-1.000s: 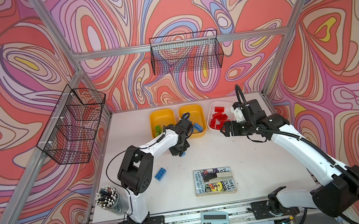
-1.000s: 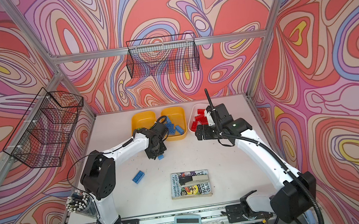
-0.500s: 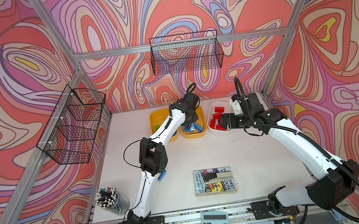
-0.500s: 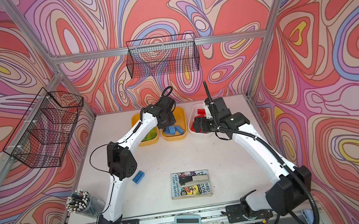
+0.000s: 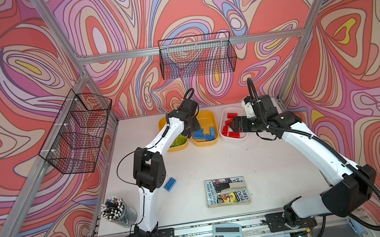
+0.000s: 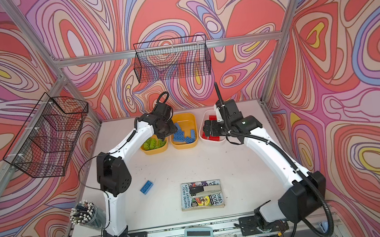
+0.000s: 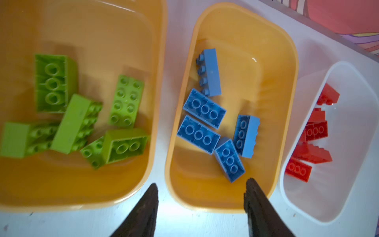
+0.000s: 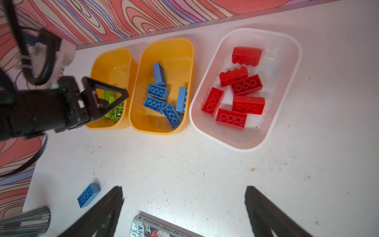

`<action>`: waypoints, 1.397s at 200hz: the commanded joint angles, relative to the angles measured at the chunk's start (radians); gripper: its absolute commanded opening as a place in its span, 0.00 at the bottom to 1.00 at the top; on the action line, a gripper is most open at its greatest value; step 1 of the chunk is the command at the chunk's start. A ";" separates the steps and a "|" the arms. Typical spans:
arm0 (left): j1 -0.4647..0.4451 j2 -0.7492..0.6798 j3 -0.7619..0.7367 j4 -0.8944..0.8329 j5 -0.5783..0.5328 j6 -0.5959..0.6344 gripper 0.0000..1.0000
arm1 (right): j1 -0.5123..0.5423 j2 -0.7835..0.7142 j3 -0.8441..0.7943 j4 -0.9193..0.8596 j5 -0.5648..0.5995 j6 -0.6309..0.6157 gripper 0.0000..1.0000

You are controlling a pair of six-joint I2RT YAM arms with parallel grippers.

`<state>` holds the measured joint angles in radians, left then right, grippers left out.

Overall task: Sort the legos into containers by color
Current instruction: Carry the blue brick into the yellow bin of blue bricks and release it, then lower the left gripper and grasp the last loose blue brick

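Left wrist view looks straight down on the sorted pieces. Five blue bricks (image 7: 204, 108) lie loose in the middle yellow tub (image 7: 256, 51), with green bricks (image 7: 126, 100) in the second yellow tub (image 7: 102, 30) on one side and red bricks (image 7: 315, 131) in the white tub (image 7: 348, 143) on the other. Each colour has a tub to itself. The three tubs stand side by side, almost touching, probably so that either arm reaches its bin with a short swing.

One stray blue brick (image 5: 169, 183) lies alone on the table (image 5: 214, 160), toward the lower left of the tabletop in both top views, just right of the left arm's elbow. I judge it the only piece not yet sorted, and the left arm's to fetch.

Above the blue tub's rim hangs the left claw (image 7: 201, 182), its jaws partway apart with nothing between them. The right claw (image 8: 184, 187) is spread wide and empty. Both top views show it at the white tub, upper right of the tabletop, likely kept clear of the other arm.

A book (image 5: 227, 192) lies at the table's lower middle, well apart from the stray brick.
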<state>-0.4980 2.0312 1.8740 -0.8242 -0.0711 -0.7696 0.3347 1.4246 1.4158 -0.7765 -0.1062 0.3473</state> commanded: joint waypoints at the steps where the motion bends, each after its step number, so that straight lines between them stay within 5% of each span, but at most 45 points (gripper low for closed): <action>1: 0.006 -0.183 -0.226 0.022 -0.062 0.041 0.55 | -0.003 0.038 0.015 0.042 -0.055 0.019 0.98; 39: 0.009 -0.418 -0.576 -0.055 -0.126 0.120 0.56 | -0.002 0.110 0.036 0.070 -0.145 0.028 0.98; 91: 0.018 -0.609 -0.946 0.014 -0.123 0.064 0.66 | 0.001 0.147 0.074 0.070 -0.185 0.042 0.98; 130: 0.036 -0.563 -1.000 0.110 -0.057 0.089 0.74 | 0.025 0.116 0.052 0.078 -0.184 0.086 0.98; 196: 0.048 -0.436 -1.019 0.148 0.060 0.119 0.71 | 0.039 0.039 0.002 0.069 -0.126 0.124 0.98; 279: 0.047 -0.601 -1.121 0.083 0.114 -0.037 0.61 | 0.039 0.085 0.010 0.089 -0.145 0.111 0.98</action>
<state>-0.4564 1.4517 0.7677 -0.6945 0.0391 -0.7490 0.3702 1.4796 1.4132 -0.6964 -0.2481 0.4660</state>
